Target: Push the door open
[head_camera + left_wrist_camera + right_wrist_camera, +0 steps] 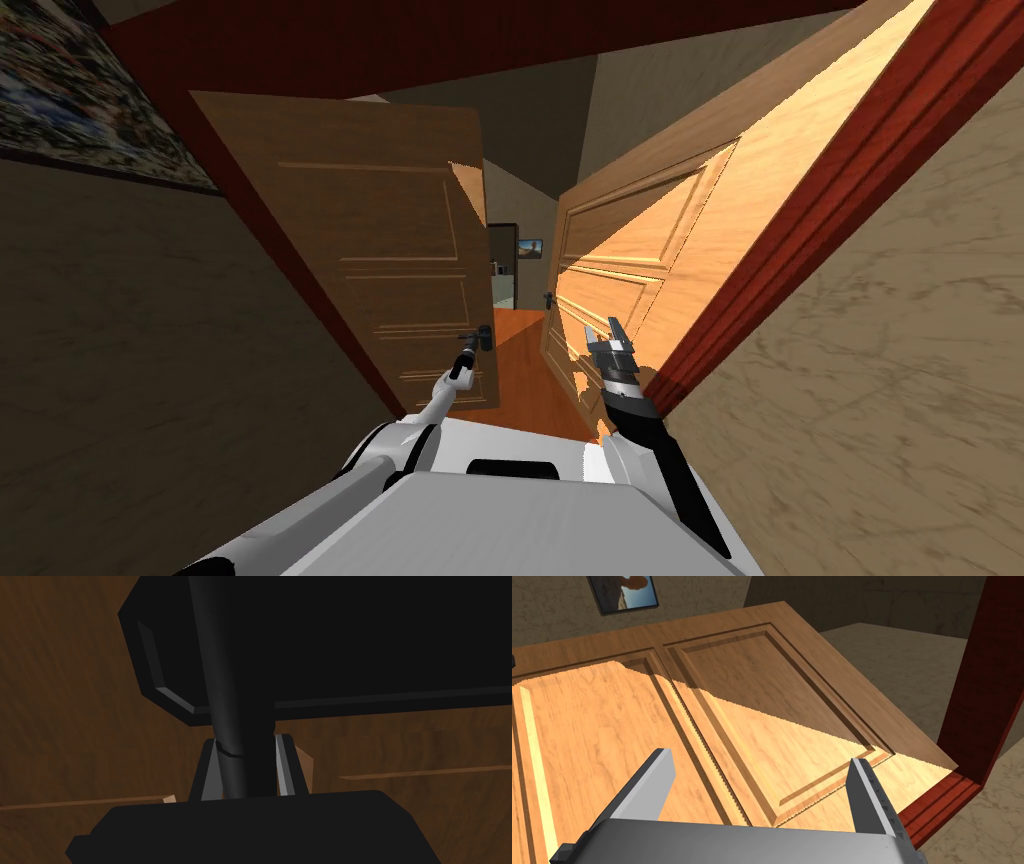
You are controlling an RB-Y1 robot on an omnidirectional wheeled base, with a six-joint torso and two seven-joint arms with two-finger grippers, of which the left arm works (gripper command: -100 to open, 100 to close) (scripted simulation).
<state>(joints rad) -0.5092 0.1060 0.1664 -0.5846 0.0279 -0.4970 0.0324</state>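
— Where is the left door leaf point(380, 250) found?
— It is seen ajar at the left of the red frame point(800, 230); its dark handle point(235, 701) is clamped between the left gripper's point(247, 741) fingers.
— And to the right?
— The right leaf point(737, 726) is also seen ajar. The right gripper point(760, 758) is held spread and empty, near its panel.

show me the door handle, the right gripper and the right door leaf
door handle point(230, 701), left wrist view, middle of the dark bar
right gripper point(760, 757), right wrist view, midway between its fingertips
right door leaf point(650, 220), head view, its large panel
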